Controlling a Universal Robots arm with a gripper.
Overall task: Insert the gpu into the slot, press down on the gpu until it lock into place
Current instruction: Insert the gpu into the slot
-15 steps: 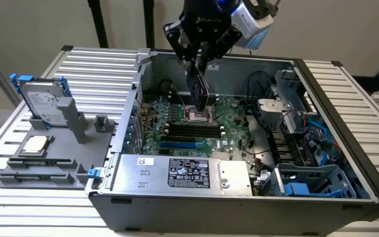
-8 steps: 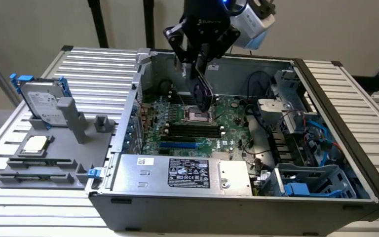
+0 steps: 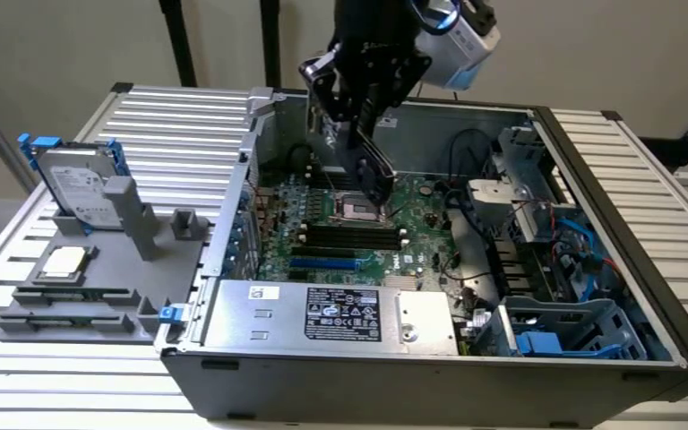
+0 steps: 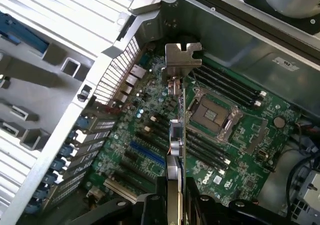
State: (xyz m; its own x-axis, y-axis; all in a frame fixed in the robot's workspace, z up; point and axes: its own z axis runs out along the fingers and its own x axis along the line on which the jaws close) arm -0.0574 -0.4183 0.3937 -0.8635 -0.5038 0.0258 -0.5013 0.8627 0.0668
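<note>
One thin black gpu, edge-on, clamped in claw

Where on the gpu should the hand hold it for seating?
Its upper long edge, from above, pinching the two flat faces, as the hand does now. The gpu hangs on edge, so its lower edge is free for the slot.

The open-topped case leaves free air over the green motherboard, where the gripper holds the gpu clear. The blue slot lies hemmed between the silver power supply and the memory slots. Black cables seemingly crowd the exterior view's right.
</note>
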